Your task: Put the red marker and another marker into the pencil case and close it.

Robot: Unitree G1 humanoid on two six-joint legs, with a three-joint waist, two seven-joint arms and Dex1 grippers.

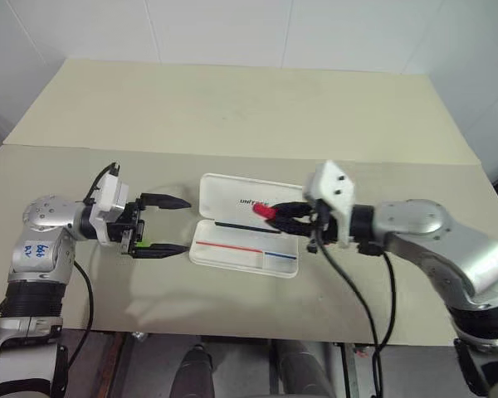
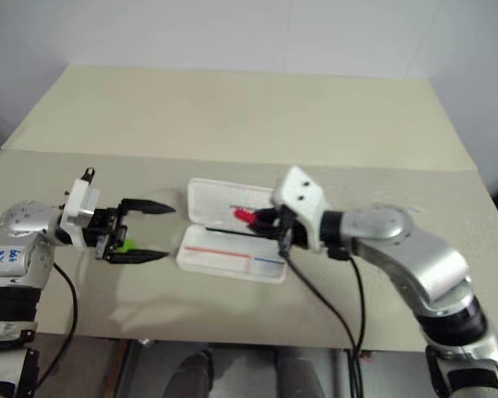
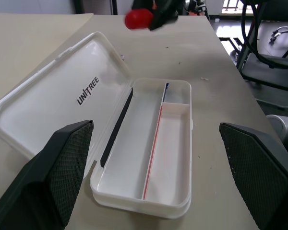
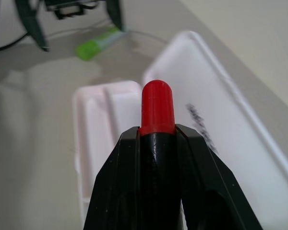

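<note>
Head stereo pair: high, looking forward and down over surface (image 1: 232, 108), mid distance, both arms in frame. Right eye shifted slightly, same scene. Left wrist: low, close, facing along own fingers (image 3: 62, 163) at open case (image 3: 149, 143). Right wrist: very close, along own fingers (image 4: 129, 191), red marker (image 4: 156, 108) filling centre, case behind. All four share case; green marker (image 4: 98, 43) seen from right wrist and head.
</note>
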